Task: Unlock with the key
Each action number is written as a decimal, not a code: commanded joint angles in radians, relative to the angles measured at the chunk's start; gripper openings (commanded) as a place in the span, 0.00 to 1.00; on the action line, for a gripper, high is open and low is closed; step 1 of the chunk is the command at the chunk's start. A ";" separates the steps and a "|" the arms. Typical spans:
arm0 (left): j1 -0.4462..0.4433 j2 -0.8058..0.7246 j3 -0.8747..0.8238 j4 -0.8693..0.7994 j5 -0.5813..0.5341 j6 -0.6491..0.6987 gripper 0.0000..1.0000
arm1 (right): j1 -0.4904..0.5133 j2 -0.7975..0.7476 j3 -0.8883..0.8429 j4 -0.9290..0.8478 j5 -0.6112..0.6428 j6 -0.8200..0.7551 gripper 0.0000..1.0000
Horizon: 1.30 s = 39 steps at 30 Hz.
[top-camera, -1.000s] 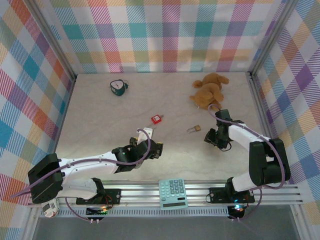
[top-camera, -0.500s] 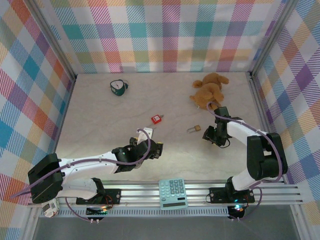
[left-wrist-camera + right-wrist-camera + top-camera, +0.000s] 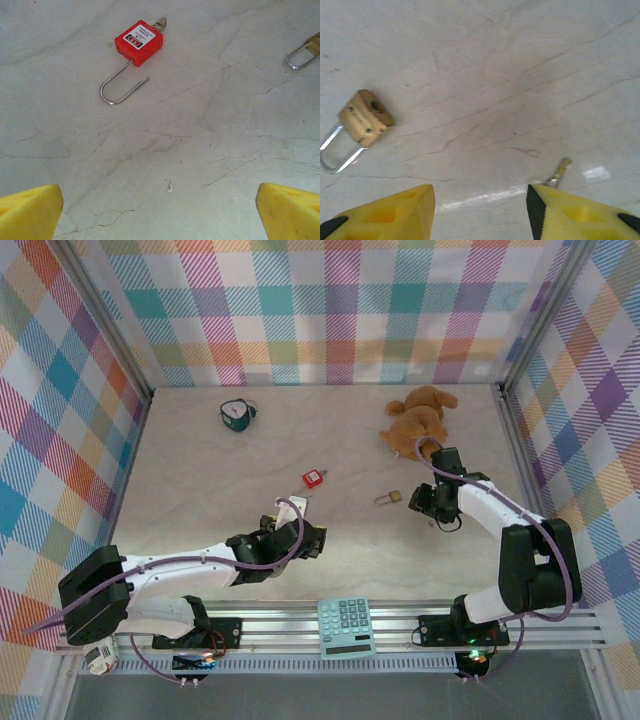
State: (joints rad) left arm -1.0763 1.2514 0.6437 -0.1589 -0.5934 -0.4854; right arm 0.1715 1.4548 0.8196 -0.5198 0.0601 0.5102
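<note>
Hovering low over the pale marbled table, the right claw is released, its two yellow fingers apart with bare tabletop between them. The key — a thin metal sliver — lies flat on the table just ahead of the finger on the right of the wrist view. Its near end is at that fingertip, and whether the two touch cannot be told. Ahead of this claw and off to the left lies the brass padlock on its side, its silver shackle pointing further left. The left claw is also released, its fingers spread wide with nothing between them. Well ahead of it and slightly left lies the red padlock. Its shackle is open, the free end clear of the body and the bend turned toward the claw, and a small silver piece juts from the body's far corner. Seen from above, the two claws are well apart. A teddy bear lies beyond the right claw, and a small green object lies far beyond the left claw. Behind both claws — between the arm bases — a calculator rests on the rail.
</note>
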 commanded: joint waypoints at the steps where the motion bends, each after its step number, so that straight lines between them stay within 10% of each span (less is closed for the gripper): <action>1: 0.012 0.005 0.011 -0.013 -0.001 0.010 0.98 | 0.003 0.052 0.050 -0.050 0.057 -0.045 0.53; 39: 0.013 -0.037 -0.011 -0.022 0.016 -0.006 0.98 | 0.007 -0.050 -0.045 -0.124 0.043 0.023 0.55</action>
State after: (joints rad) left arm -1.0763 1.2461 0.6437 -0.1593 -0.5838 -0.4824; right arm 0.1741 1.4433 0.7879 -0.6273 0.0650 0.5098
